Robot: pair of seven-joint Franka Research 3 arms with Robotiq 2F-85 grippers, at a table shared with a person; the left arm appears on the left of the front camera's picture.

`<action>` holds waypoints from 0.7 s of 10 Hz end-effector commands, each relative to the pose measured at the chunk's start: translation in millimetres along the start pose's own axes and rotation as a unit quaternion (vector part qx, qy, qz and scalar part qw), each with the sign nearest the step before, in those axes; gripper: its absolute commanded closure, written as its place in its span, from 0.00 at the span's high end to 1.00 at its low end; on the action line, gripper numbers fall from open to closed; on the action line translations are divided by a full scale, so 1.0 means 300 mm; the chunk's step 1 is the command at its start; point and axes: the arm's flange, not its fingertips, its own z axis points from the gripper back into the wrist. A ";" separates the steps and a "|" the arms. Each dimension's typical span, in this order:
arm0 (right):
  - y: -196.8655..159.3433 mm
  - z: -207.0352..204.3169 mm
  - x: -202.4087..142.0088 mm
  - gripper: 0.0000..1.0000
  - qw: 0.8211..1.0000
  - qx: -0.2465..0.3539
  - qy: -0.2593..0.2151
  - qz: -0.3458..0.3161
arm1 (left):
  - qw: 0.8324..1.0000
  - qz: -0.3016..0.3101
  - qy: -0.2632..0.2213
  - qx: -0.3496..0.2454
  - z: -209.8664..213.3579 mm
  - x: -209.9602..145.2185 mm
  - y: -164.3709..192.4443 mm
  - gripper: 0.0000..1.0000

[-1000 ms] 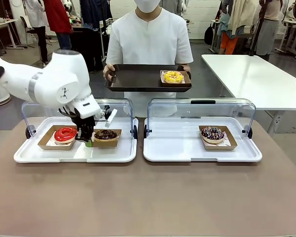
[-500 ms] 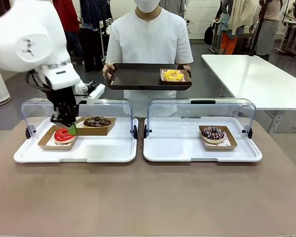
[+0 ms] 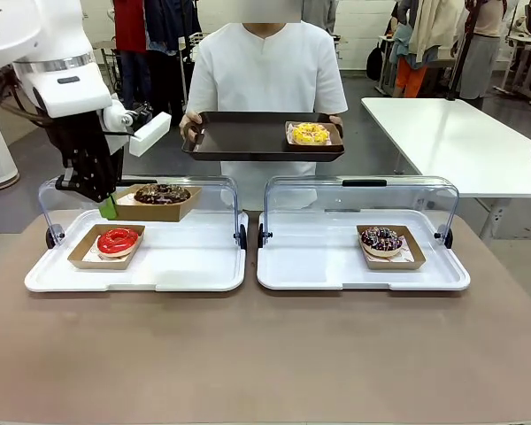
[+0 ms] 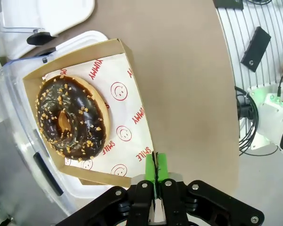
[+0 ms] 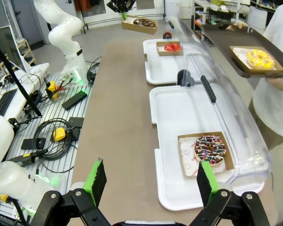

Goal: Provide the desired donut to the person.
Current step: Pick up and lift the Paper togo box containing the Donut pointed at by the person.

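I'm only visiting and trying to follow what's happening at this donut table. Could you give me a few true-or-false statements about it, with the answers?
1. The left gripper is shut on the rim of a brown cardboard tray holding a nut-sprinkled chocolate donut, above the table. True.
2. The red glazed donut lies on the dark rectangular tray held by the person. False: it sits in its own carton on the left white plastic tray; the dark tray carries a yellow donut.
3. The right gripper is open and empty. True.
4. The right white plastic tray holds two donuts. False: just one, a chocolate donut with coloured sprinkles.
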 end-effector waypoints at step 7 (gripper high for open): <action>0.000 0.000 0.000 1.00 1.000 0.000 -0.001 0.000 | 1.000 -0.001 0.001 0.003 0.011 0.001 0.013 0.00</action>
